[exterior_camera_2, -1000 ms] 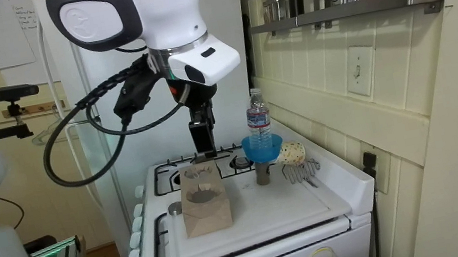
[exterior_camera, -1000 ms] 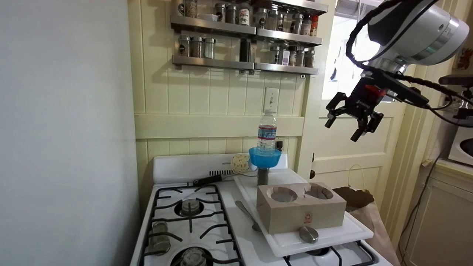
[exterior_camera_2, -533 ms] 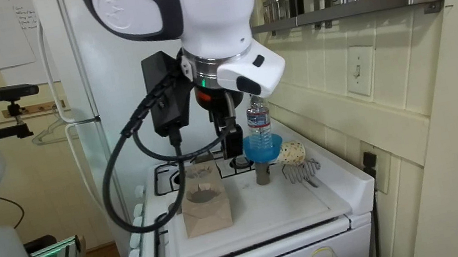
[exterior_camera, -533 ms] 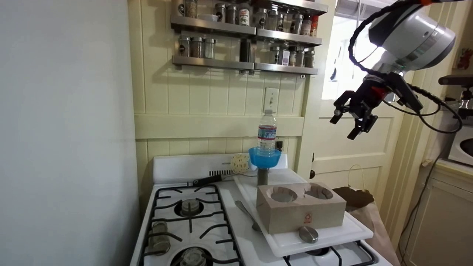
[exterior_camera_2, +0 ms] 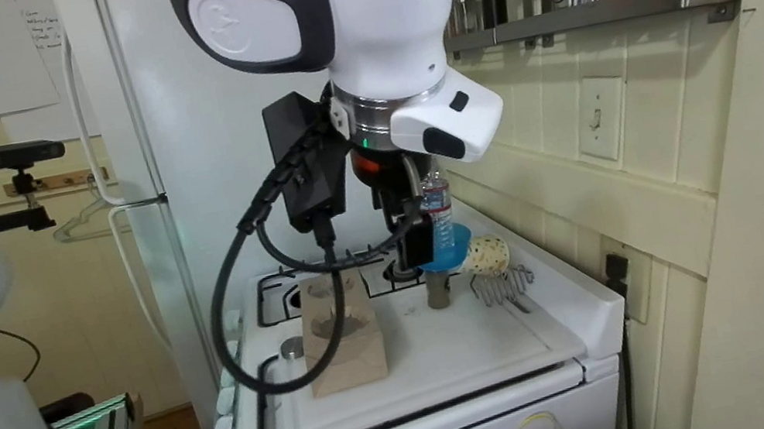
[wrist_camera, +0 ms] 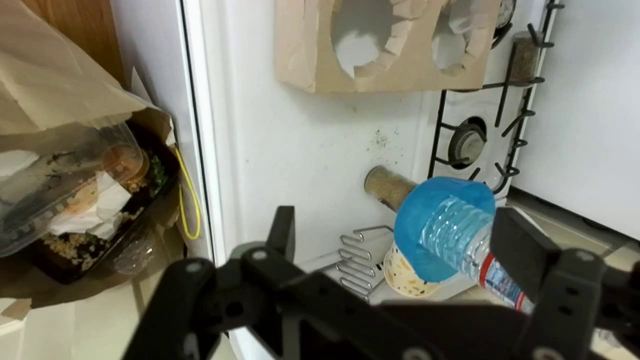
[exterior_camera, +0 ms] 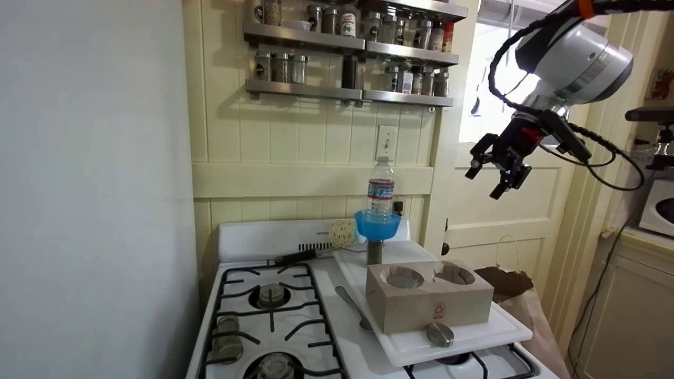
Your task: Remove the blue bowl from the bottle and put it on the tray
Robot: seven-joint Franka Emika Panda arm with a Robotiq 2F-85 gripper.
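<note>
The blue bowl (exterior_camera: 378, 227) sits on top of a small brown-grey jar (exterior_camera: 374, 252), and the clear bottle (exterior_camera: 380, 192) stands upright in the bowl. The wrist view shows the bowl (wrist_camera: 417, 207) and the bottle (wrist_camera: 455, 237) tilted by the camera angle. The tray (exterior_camera: 437, 311), a beige block with two round hollows, stands in front of the jar; both hollows look empty. My gripper (exterior_camera: 485, 182) is open, empty and in the air, up and to the right of the bottle. In an exterior view my gripper (exterior_camera_2: 417, 241) hides part of the bowl and bottle.
A white board (exterior_camera: 505, 322) lies under the tray and jar. A round metal lid (exterior_camera: 440, 335) is by the tray's front. A speckled cup (wrist_camera: 402, 275) and a wire masher (wrist_camera: 356, 255) lie behind the bowl. Burner grates (exterior_camera: 271, 310) and a paper bag (exterior_camera: 532, 316) flank the board.
In an exterior view my arm and gripper have moved right, so the gripper now overlaps the bowl and bottle there. The gripper stays open. Bowl, bottle and tray have not moved.
</note>
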